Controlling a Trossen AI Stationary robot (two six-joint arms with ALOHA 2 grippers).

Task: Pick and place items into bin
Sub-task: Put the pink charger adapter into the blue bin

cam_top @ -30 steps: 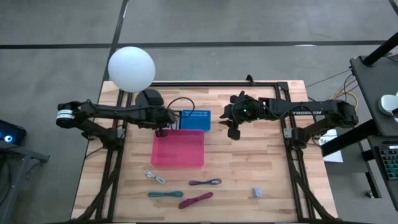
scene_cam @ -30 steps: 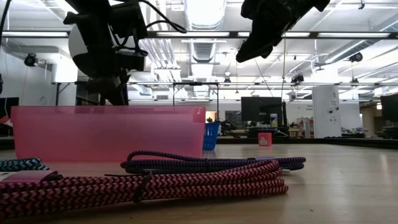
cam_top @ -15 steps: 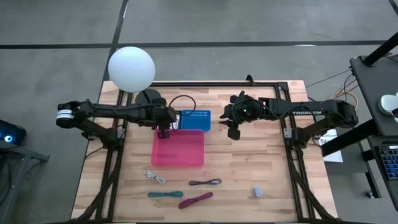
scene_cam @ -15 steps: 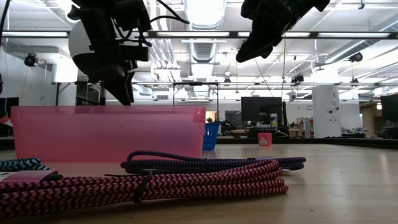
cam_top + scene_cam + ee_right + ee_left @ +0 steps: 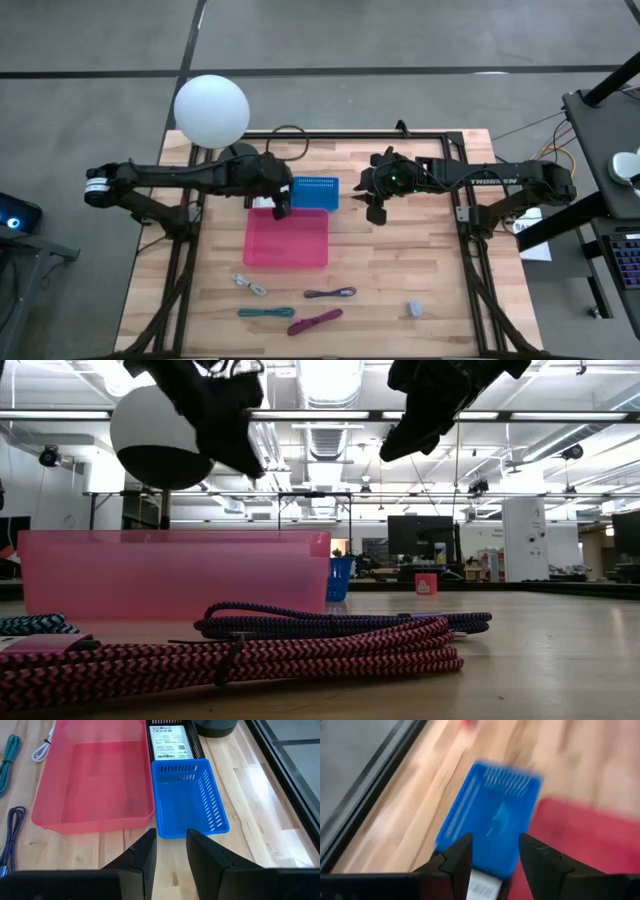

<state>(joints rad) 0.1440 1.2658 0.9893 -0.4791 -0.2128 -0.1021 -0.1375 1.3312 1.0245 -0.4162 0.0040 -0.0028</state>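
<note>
Both hands hovering over the bins at the desk's centre, nothing gripped.

Going left to right in the overhead frame: the left hand (image 5: 281,204) is hanging at the pink bin's (image 5: 287,240) upper edge, beside the blue basket (image 5: 314,192), its fingers (image 5: 457,865) standing apart and holding nothing. Below the bin, toward the frame's bottom, the white cord (image 5: 249,285), teal cord (image 5: 265,312), magenta cord (image 5: 314,321) and purple cord (image 5: 330,293) are lying on the desk (image 5: 400,270). The right hand (image 5: 375,205) is hovering right of the basket, fingers narrowly parted and empty. The grey-blue lump (image 5: 415,307) is sitting alone at lower right.
</note>
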